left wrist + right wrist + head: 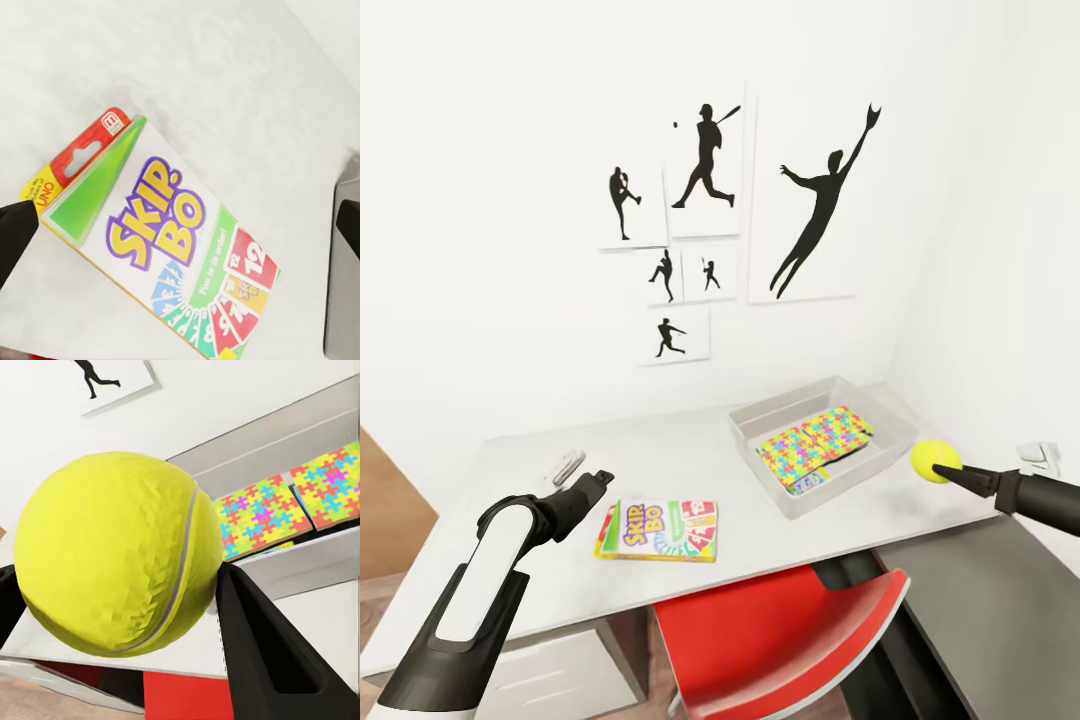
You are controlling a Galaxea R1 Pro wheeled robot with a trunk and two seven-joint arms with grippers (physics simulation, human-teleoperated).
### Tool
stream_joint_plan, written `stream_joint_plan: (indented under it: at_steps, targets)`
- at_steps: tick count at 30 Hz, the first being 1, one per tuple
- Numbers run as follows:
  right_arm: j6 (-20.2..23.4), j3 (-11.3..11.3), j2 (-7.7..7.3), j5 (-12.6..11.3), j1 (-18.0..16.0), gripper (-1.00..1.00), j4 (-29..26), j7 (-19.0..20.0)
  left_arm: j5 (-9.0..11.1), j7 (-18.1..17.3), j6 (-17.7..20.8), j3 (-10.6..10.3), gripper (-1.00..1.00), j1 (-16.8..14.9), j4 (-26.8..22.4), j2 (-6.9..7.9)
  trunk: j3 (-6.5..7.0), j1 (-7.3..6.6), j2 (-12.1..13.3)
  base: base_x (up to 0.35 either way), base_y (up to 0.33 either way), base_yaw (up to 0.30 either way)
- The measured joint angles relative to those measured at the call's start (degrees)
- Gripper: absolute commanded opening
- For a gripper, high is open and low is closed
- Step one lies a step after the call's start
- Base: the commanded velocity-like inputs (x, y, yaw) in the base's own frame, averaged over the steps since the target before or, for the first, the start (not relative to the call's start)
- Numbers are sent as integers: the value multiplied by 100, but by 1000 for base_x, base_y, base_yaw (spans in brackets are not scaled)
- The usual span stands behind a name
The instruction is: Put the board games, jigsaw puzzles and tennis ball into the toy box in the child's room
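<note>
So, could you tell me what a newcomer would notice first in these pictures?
Probably the yellow tennis ball pinched in the right pincer, beside the grey toy box that holds two bright jigsaw puzzles. Next, the Skip-Bo box lying flat on the table by the left pincer, under black baseball silhouettes.

a child's bedroom: baseball silhouette pictures [705, 165] on white walls, a grey desk [660, 450], red chair [780, 640], toys about

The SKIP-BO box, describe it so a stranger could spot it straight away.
On the long light grey desk top, left of the shallow grey tray, lies the flat yellow, green, red and white printed SKIP-BO box. It lies on the bare desk, outside the tray.
</note>
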Motion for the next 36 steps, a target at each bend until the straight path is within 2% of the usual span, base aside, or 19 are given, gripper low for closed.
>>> stream_joint_plan:
  at_steps: [8, 11, 13, 19, 22, 25, 29, 33, 36]
  targets:
    - [168, 12, -2, 53, -289, -100, -1, -339, 1, 6, -5, -5, 100, 0, 4, -2, 0, 0, 0, 99, -51, 0]
    - [372, 96, 31, 105, -735, -100, 24, -791, 1, 6, -6, -6, 100, 0, 7, -4, 1, 1, 1, 35, -18, 0]
    - [387, 305, 57, 152, -1107, -100, 74, -1187, 1, 5, -4, -5, 100, 0, 8, -5, 1, 1, 1, 20, -10, 0]
    - [409, 1598, 155, 227, -2102, -100, 813, -2441, 1, 36, -7, 21, 100, -2, 9, -23, 1, 1, 1, 9, -5, 0]
    - [417, 2008, 280, 243, -2516, -100, 1341, -2904, 0, 43, -11, 33, 100, -1, 9, -28, 1, 1, 1, 3, -2, 0]
    - [422, 2235, 427, 263, -2821, -100, 1813, -3235, 1, 47, -14, 41, 100, -2, 9, -28, 0, 1, 1, 2, -1, 0]
    - [427, 2437, 624, 301, -3084, -100, 2416, -3660, -2, 54, -15, 49, 100, -5, 9, -16, 0, 1, 1, 0, 0, 0]
    - [433, 2742, 861, 375, -3360, -100, 3027, -4206, -5, 58, -16, 53, 100, -3, 9, -5, 0, 1, 1, 0, 0, 0]
    - [433, 2870, 931, 400, -3448, -100, 3280, -4454, -6, 59, -14, 53, 100, -4, 9, -2, 0, 1, 1, 0, 0, 0]
